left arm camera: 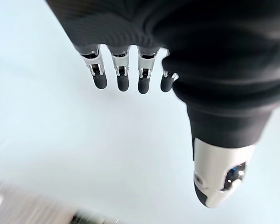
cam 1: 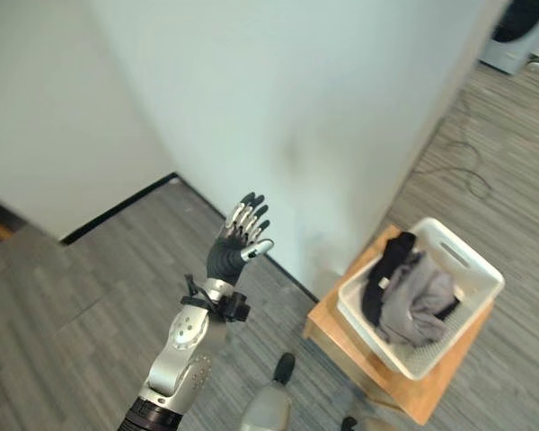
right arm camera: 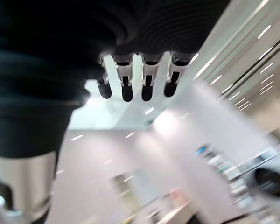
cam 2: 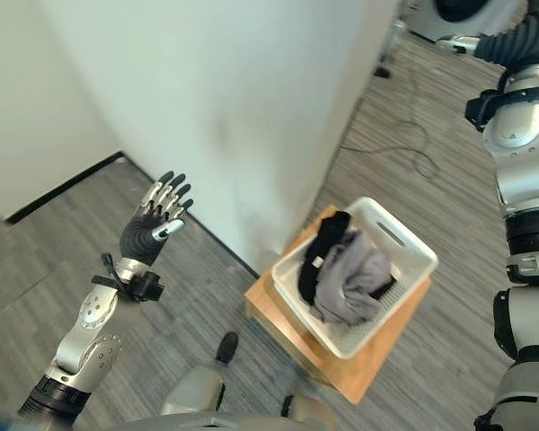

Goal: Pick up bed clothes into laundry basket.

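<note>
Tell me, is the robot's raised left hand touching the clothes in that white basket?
Apart. In the left eye view, the left hand is raised with open fingers, with bare floor separating it from the clothes in the laundry basket.

grey wood-plank floor (cam 2: 207, 296) runs along the foot of a white wall (cam 2: 251, 108); a low wooden surface (cam 2: 377, 359) stands on the floor just beside the wall's corner. a white laundry basket (cam 2: 404, 238) sits directly on the surface, turned at an angle, taking up most of the top, with a bare strip of wood showing along the near edge. grey and black clothes (cam 2: 346, 274) lie heaped inside the basket, the black piece draped over the rim on the wall side.
</note>
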